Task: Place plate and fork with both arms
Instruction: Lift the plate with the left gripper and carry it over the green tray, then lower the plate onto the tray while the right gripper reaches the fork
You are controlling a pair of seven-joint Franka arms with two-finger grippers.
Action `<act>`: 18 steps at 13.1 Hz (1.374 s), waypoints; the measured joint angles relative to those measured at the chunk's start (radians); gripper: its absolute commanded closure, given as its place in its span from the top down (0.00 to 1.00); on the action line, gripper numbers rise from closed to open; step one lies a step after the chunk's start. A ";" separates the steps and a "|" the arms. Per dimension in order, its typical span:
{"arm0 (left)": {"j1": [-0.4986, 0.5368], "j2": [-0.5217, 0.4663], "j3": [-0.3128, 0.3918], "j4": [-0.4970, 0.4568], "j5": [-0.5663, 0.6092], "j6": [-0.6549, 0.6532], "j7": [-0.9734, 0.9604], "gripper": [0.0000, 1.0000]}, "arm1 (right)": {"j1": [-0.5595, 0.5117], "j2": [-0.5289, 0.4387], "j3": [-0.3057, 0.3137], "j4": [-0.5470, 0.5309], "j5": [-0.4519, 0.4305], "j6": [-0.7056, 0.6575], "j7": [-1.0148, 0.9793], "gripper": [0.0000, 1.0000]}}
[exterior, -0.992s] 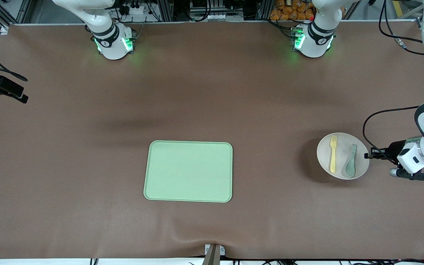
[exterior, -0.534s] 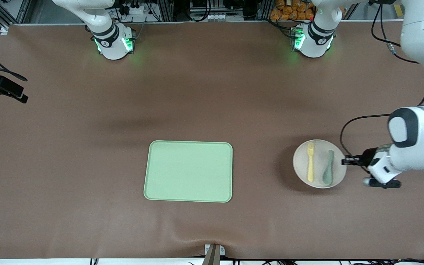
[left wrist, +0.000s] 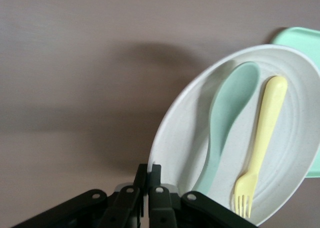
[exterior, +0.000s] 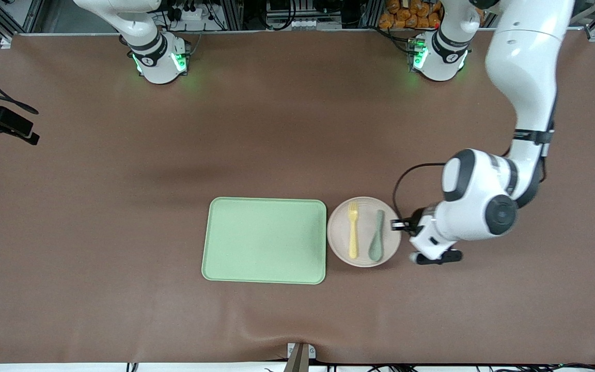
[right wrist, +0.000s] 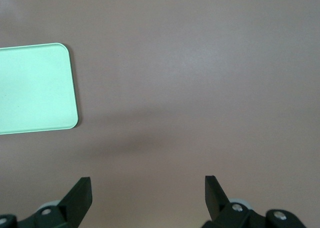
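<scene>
Round cream plate (exterior: 363, 232), low speckled rim, just beside pale green rectangular tray (exterior: 264, 241); holds yellow plastic fork (exterior: 353, 230) and teal spoon (exterior: 376, 234). Left gripper (exterior: 396, 224) fingers clamp plate rim. Right gripper (right wrist: 148, 198) fingers spread, over brown bench (exterior: 122, 155).

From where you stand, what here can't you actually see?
- Right gripper: at the left edge of the front view; its wrist is out of sight.
- Plate underside: hidden, though the plate is clearly lifted.
- Left gripper: the white wrist covers most of it in the front view.
</scene>
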 measured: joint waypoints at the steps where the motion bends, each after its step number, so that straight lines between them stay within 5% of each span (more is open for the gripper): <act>1: -0.038 0.013 0.000 0.014 -0.015 0.028 -0.028 0.00 | 0.000 0.000 0.000 0.000 0.000 0.000 0.000 1.00; 8: -0.196 0.147 0.001 0.029 -0.042 0.347 -0.115 0.00 | 0.000 0.036 -0.001 -0.001 0.000 0.003 0.000 1.00; 14: -0.248 0.206 0.002 0.040 -0.043 0.438 -0.136 0.00 | -0.006 0.146 -0.001 -0.002 0.002 0.028 -0.001 1.00; 18: -0.289 0.252 0.002 0.041 -0.043 0.536 -0.175 0.00 | 0.004 0.212 0.013 -0.002 0.125 0.045 0.000 1.00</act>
